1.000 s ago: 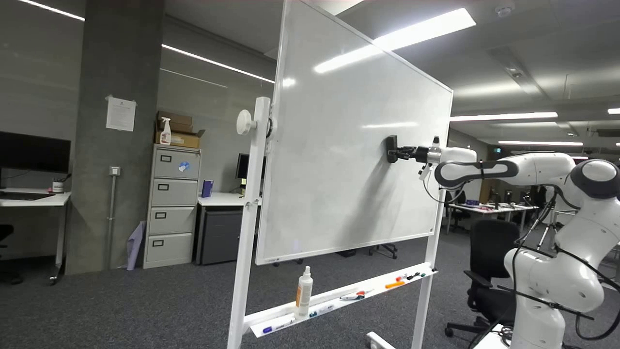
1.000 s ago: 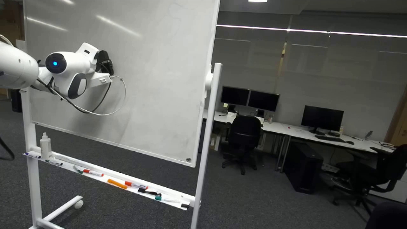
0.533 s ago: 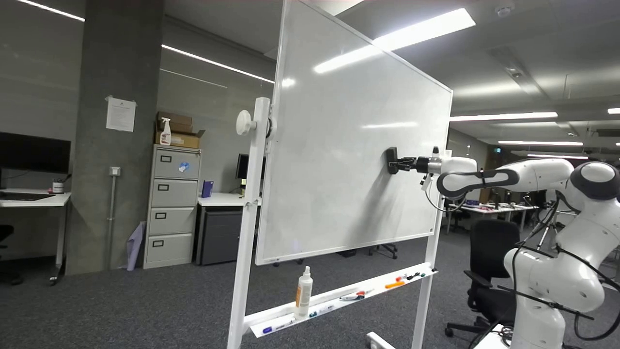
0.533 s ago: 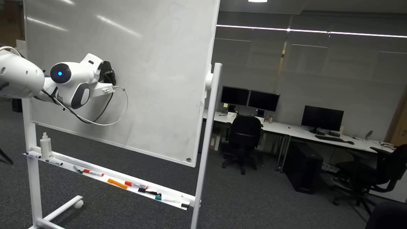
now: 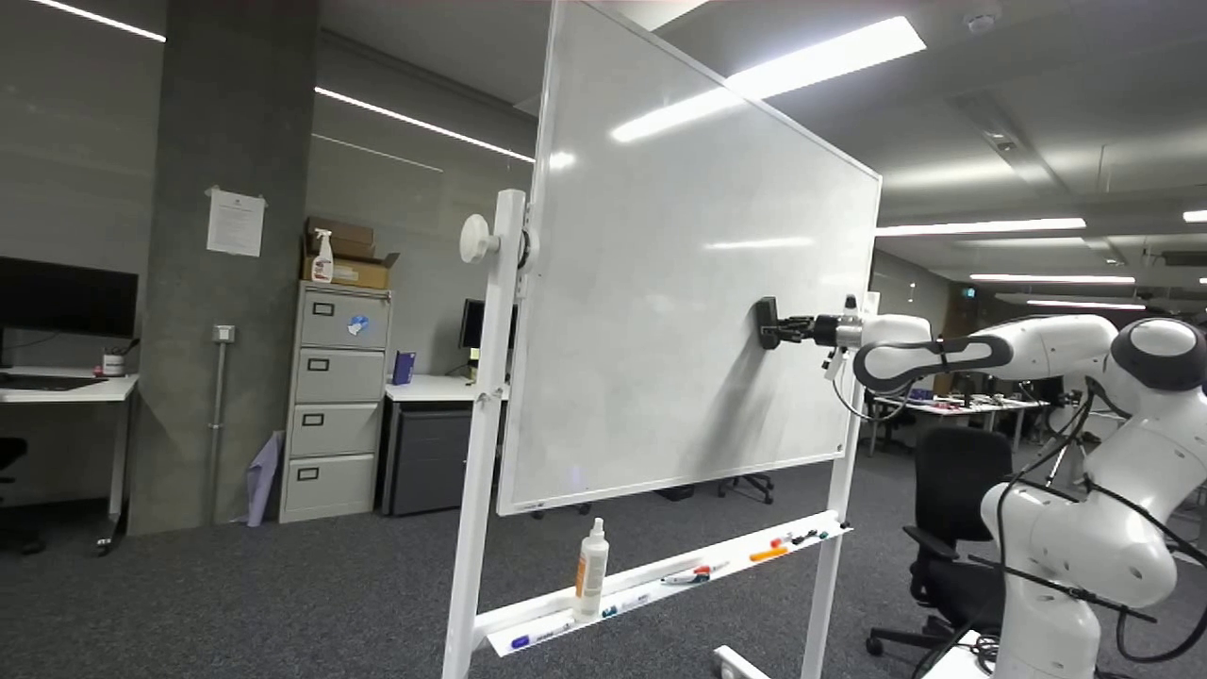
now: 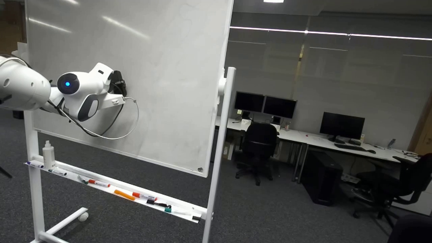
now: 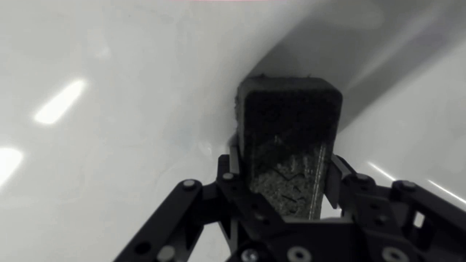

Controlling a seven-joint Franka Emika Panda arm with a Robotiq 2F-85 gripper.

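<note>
Against the whiteboard, a little below its mid-height, a black eraser is held upright — the gripper pinches it by both long sides — while under the whiteboard runs a tray bearing an upright white bottle and several markers lying along it.

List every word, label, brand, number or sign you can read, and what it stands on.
No text here is legible.
Paper notice: print too small.
White bottle below the whiteboard: label blurred.
Spray bottle by the boxes: label too small.
Markers: lettering too small.
Blue sticker: nothing readable.
Black eraser in the claw: marks, but no readable word.
</note>
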